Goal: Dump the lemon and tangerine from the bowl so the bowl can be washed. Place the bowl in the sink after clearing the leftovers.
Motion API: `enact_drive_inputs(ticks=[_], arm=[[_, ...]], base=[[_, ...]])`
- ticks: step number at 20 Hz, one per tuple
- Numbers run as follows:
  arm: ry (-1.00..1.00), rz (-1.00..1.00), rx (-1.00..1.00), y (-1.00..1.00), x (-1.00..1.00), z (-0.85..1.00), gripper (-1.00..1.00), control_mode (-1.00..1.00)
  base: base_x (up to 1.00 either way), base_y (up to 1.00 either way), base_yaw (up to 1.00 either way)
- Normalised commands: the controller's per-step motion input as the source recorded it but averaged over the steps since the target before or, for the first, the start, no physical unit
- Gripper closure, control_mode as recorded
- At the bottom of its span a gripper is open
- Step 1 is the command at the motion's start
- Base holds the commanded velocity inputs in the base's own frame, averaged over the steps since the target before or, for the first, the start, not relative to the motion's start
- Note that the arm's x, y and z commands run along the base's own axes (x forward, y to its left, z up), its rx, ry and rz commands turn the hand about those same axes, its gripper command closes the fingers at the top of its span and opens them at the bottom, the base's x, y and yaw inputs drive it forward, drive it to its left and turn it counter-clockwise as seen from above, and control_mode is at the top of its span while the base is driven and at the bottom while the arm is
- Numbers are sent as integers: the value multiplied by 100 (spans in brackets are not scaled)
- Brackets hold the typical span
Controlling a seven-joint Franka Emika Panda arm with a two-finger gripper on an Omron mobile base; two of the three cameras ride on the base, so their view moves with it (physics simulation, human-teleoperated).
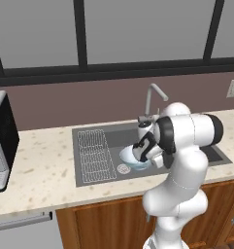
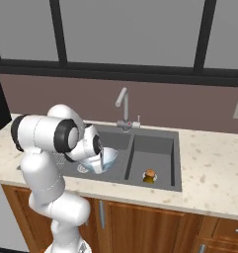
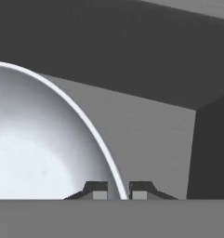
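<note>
My gripper (image 3: 118, 190) pinches the thin glossy rim of the round white bowl (image 3: 34, 148); beyond it lies the dark matte sink (image 3: 146, 135), probably its left basin.

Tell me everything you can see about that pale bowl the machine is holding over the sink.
The wide, shallow round bowl, glossy white inside with a pale blue tint on its outside and thin rim, looks like glazed ceramic. Its visible inside is empty. The gripper pinches its rim, one dark fingertip on each side of the edge. The bowl hangs tilted over the left basin of the dark grey double-basin sink, whether it touches the basin cannot be told.
</note>
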Motion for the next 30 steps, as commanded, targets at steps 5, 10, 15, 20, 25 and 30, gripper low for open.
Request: enact_drive_inputs(ticks=[5, 10, 15, 20, 25, 30], arm=[[0, 0, -1, 0, 21, -13, 100, -100], [0, -1, 0, 0, 1, 6, -100, -100], [-12, -1, 0, 0, -20, 78, -100, -100], [-19, -5, -3, 4, -17, 100, -100, -100], [-24, -3, -3, 1, -58, 100, -100, -100], [-33, 0, -1, 5, -94, 100, -100, -100]], base=[[0, 0, 0], [0, 0, 0], [0, 0, 0], [0, 0, 0], [0, 0, 0], [0, 0, 0]])
